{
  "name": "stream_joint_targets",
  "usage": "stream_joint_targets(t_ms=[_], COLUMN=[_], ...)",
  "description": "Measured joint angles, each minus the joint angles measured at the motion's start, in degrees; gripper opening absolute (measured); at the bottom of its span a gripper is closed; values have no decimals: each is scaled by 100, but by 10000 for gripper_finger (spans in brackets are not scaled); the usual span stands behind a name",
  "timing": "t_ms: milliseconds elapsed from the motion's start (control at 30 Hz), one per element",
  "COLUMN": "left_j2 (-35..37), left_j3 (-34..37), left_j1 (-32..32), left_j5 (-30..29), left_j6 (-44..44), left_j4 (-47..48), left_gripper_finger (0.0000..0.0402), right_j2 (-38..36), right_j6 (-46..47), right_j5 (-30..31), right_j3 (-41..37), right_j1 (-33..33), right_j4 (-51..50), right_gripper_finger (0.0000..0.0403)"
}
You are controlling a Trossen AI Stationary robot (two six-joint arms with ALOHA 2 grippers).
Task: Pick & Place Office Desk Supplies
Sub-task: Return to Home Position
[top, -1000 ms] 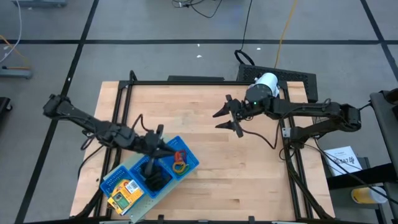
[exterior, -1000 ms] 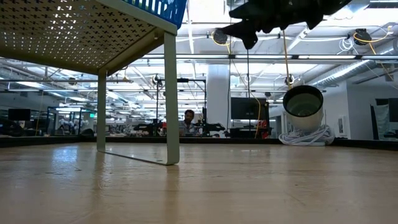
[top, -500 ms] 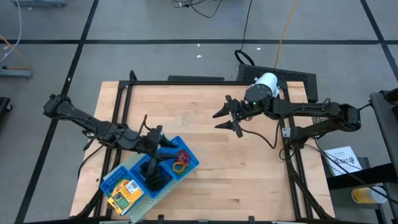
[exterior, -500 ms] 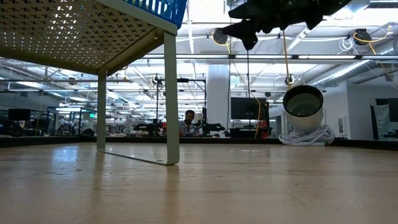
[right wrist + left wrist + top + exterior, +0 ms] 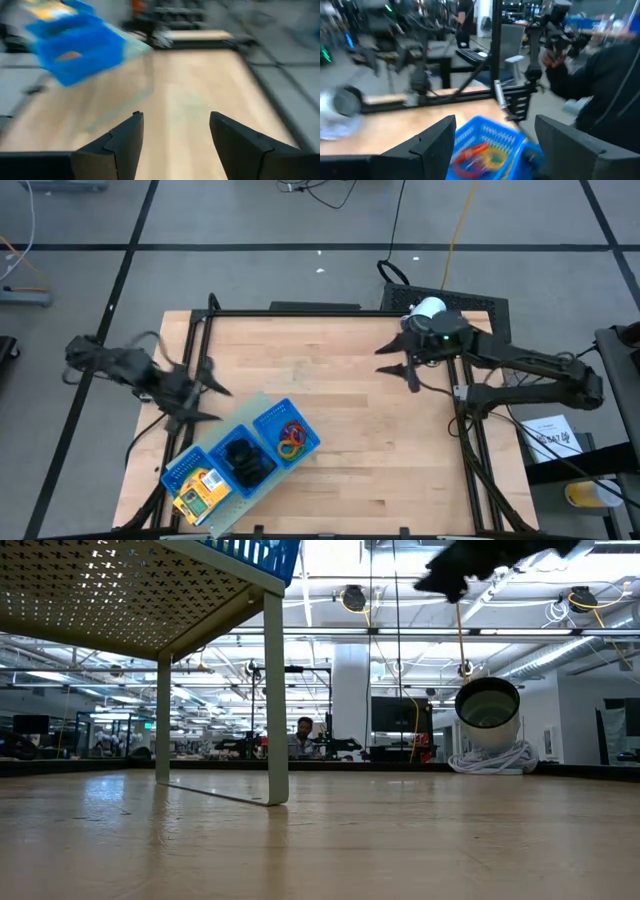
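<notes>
The office desk supplies lie in a blue three-compartment tray [image 5: 240, 462] at the table's near left. Coloured rings [image 5: 291, 439] fill the right compartment, black clip-like pieces [image 5: 246, 462] the middle one, and yellow printed packs [image 5: 199, 490] the left one. My left gripper [image 5: 210, 393] hangs open beside the table's left edge, to the left of and beyond the tray, with nothing between its fingers. In the left wrist view the rings [image 5: 479, 153] lie ahead of its spread fingers. My right gripper [image 5: 398, 367] is open and empty above the far right of the table.
The tray sits on a raised perforated stand [image 5: 120, 590] whose legs [image 5: 275, 690] rest on the wooden tabletop. A white cylindrical device [image 5: 428, 310] lies at the far right, close behind my right gripper. A black frame rail [image 5: 300, 312] borders the table.
My left gripper has opened over the tray's right compartment, then drawn back toward the table's left edge and risen a little. My right gripper, still open, has moved toward the table's right edge, nearer the white device. The tray and its contents have stayed put.
</notes>
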State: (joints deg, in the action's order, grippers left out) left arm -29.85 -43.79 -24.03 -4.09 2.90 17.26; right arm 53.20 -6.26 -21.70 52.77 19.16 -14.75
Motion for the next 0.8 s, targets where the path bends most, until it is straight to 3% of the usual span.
stream_joint_targets(t_ms=[100,200,267,333,467,600,800], left_j2=[788,1352,1615,1870,2346,2923,2946], left_j3=[132,656,1173,1783,2840,3445,3748], left_j1=[0,0,0,4,0,13,359], left_j5=[-302,-876,-1366,-1673,-1710,-1874,-3479], left_j6=[-415,-569,-690,-790,-816,-825,-744], left_j4=[661,550,36,-466,-1515,-1843,-2206], left_gripper_finger=[282,278,276,276,280,282,275], right_j2=[-468,-893,-1175,-1458,-2004,-2522,-3056], right_j6=[33,365,445,253,155,168,278], right_j5=[912,1780,2009,1872,1129,1102,1111], right_j3=[-163,-607,-935,-1246,-1820,-2336,-2757], right_j1=[72,108,111,104,108,115,226], right_j4=[-498,-505,-500,-468,117,649,725], right_gripper_finger=[221,220,218,216,216,220,218])
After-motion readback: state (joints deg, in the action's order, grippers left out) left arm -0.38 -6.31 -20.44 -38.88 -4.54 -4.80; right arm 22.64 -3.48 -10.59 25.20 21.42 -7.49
